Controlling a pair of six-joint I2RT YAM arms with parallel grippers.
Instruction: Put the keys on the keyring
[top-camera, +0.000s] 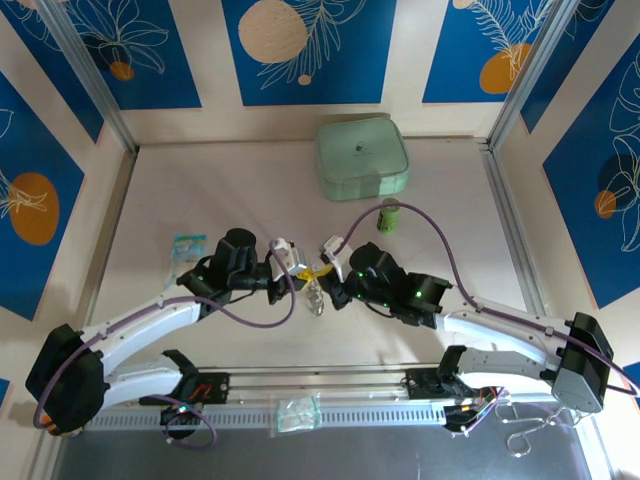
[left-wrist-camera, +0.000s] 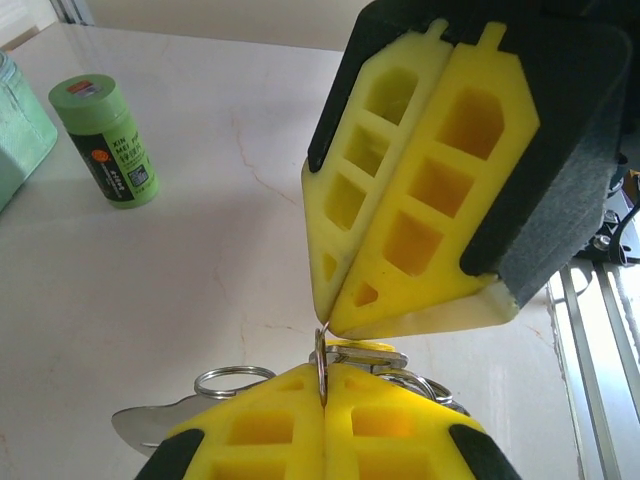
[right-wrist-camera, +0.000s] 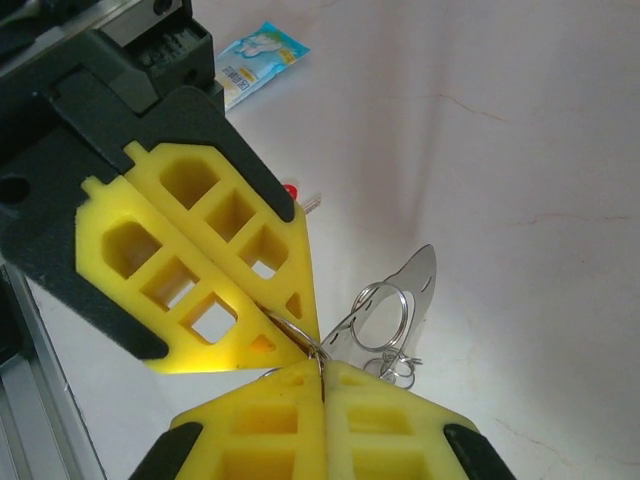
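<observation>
Top view: left claw (top-camera: 303, 268) and right claw (top-camera: 330, 272) meet tip to tip over mid-counter (top-camera: 200, 190), jaws closed. The keyring (top-camera: 315, 295) hangs silvery just below them.

Left wrist: left claw (left-wrist-camera: 323, 385) pinches the keyring's thin wire (left-wrist-camera: 321, 362) edge-on. The right claw (left-wrist-camera: 328, 322) tips touch its top.

Right wrist: right claw (right-wrist-camera: 322, 375) is closed on the same wire. A small loop (right-wrist-camera: 385, 315) and metal tag (right-wrist-camera: 418, 285) dangle beside it. The red key (right-wrist-camera: 291, 191) lies on the counter beyond the left claw (right-wrist-camera: 305, 345).
</observation>
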